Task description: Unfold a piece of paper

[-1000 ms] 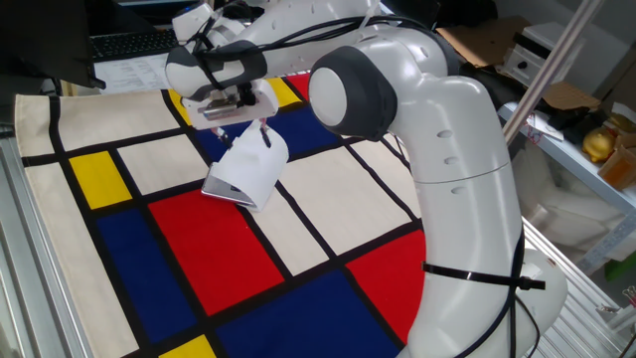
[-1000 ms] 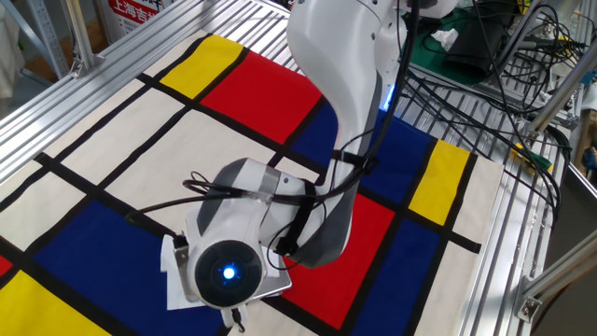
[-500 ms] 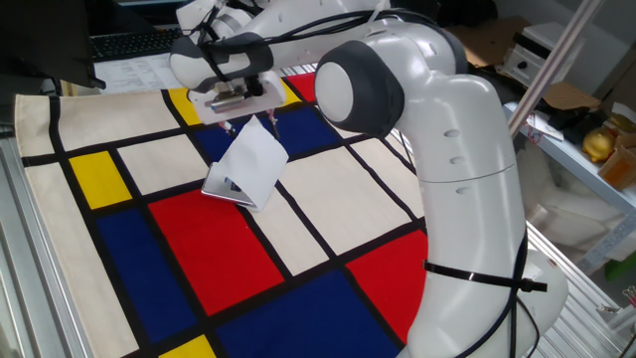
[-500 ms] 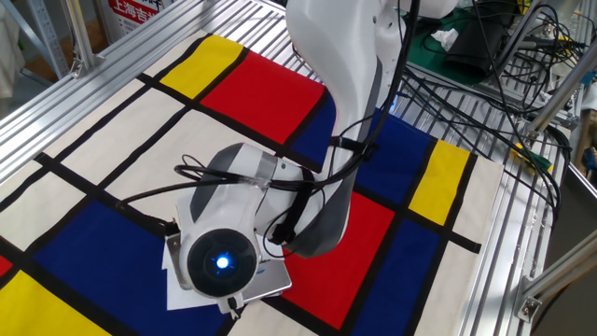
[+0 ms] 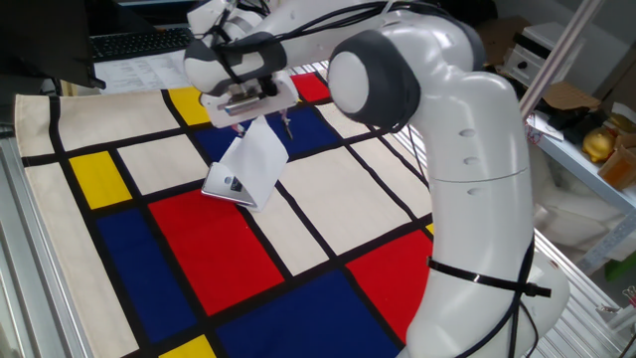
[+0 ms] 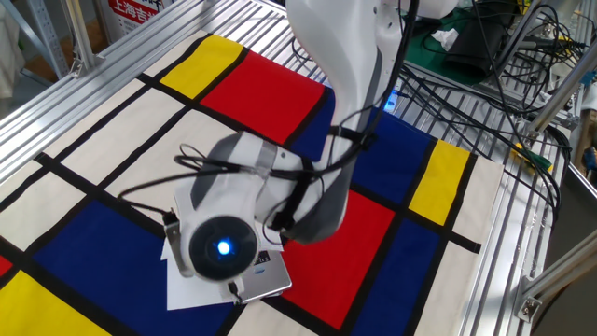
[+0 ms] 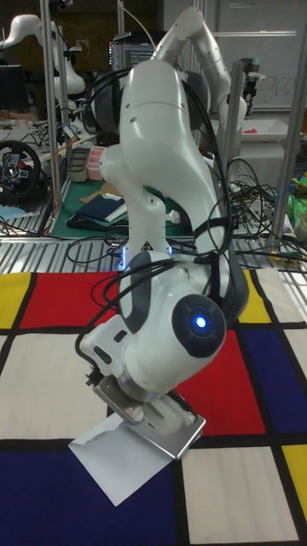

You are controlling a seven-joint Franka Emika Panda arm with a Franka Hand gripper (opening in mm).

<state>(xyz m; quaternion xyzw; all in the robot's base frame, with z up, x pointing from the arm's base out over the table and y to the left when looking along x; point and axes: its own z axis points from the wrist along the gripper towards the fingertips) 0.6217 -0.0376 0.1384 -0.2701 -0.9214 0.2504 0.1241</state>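
One fixed view has the piece of paper [image 5: 246,171] half-folded on the colourful cloth [image 5: 328,189], straddling the red, blue and cream squares, pretty much where it sat a second ago. What changed: the gripper [image 5: 260,122] has lifted a little higher, drifting a bit right, fingers spread with nothing between them. Count-wise: one paper, one arm [image 5: 447,119], one gripper. From the other fixed view the wrist hides most of the sheet [image 6: 191,285], so the crease is hard to judge. Cloth lies over a slatted metal table [image 6: 522,233]; cables and lab clutter behind.
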